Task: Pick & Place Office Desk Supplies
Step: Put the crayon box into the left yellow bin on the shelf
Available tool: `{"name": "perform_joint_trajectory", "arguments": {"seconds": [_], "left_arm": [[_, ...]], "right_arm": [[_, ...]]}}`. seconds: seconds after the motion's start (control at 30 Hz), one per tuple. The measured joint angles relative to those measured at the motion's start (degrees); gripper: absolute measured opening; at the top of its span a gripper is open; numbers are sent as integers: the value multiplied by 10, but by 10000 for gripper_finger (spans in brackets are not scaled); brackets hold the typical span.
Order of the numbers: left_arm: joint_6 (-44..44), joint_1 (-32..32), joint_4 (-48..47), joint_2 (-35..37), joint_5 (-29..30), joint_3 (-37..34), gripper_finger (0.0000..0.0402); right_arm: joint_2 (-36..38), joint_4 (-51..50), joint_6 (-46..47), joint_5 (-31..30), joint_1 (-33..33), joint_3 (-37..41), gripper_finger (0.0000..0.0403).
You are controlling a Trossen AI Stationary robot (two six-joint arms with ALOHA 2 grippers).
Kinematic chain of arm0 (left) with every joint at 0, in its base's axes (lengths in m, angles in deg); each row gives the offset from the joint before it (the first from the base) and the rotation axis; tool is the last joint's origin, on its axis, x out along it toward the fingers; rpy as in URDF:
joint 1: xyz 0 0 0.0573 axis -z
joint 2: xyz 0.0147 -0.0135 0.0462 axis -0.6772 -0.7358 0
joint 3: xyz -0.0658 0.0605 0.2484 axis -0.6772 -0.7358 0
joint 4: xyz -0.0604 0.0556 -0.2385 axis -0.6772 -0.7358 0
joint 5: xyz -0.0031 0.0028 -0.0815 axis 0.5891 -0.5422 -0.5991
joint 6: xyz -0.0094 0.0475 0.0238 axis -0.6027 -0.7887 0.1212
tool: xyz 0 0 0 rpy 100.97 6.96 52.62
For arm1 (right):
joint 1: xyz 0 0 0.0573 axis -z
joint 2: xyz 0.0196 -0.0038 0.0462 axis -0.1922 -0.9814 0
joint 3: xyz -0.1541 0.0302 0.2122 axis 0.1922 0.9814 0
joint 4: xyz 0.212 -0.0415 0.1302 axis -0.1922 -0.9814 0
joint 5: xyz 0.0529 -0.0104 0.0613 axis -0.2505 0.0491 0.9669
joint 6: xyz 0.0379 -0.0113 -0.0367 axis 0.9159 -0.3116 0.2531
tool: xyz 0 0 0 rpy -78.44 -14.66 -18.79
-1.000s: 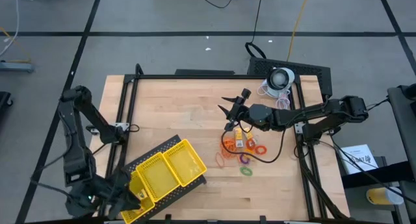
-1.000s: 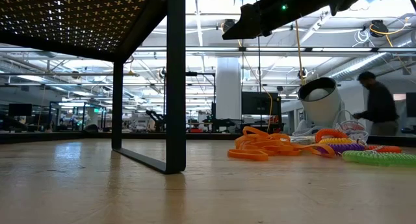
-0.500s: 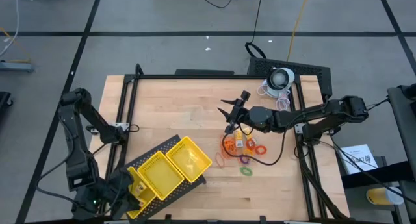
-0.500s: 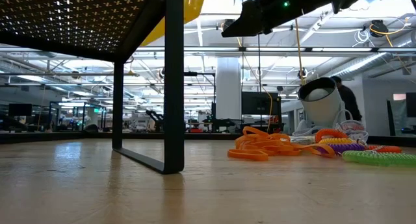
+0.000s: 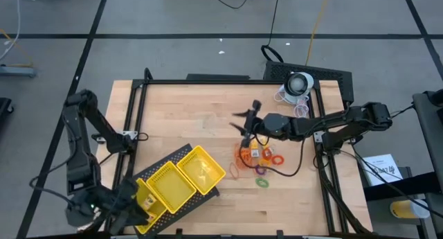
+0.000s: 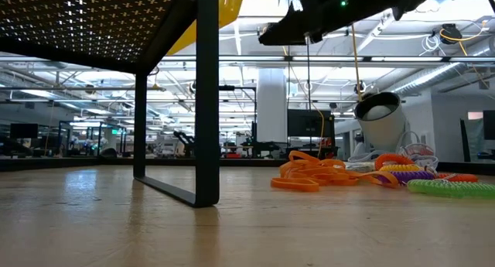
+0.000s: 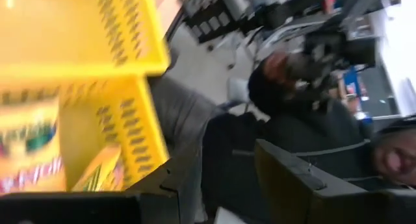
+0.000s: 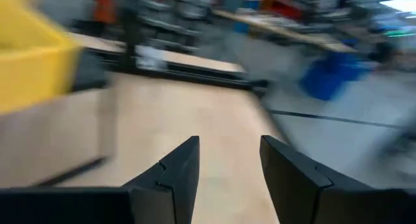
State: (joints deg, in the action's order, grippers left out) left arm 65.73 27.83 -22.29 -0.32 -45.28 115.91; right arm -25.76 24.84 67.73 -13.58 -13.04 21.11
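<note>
Lifted yellow tray now tilts in left hand.

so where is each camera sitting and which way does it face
high: above the table, straight down; both arms, yellow tray, supplies pile.
low: table height, level across; orange bands, right arm overhead.
left wrist: at the tray's mesh wall, own fingers below.
right wrist: across bare tabletop, own fingers apart, empty.
shared: tray in high and both wrist views; pile in high and low.

The tray sits at the front left of the worktop. The pile of rings and bands lies to its right. The right end effector hangs just behind the pile.
</note>
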Motion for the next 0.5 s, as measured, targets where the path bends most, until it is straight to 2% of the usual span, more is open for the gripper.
{"name": "perform_joint_trajectory", "arguments": {"seconds": [0.07,0.13,0.33,0.5], "left_arm": [[-39,-2,10,15,22,0,150],[-93,-10,20,32,43,0,149],[-292,-60,35,90,100,0,150],[-429,-117,36,136,171,0,150]], "right_arm": [[0,-11,20,68,3,0,151],[0,-26,36,103,4,0,151],[-1,-53,93,167,-1,0,151],[-41,-29,105,198,-26,1,151]]}}
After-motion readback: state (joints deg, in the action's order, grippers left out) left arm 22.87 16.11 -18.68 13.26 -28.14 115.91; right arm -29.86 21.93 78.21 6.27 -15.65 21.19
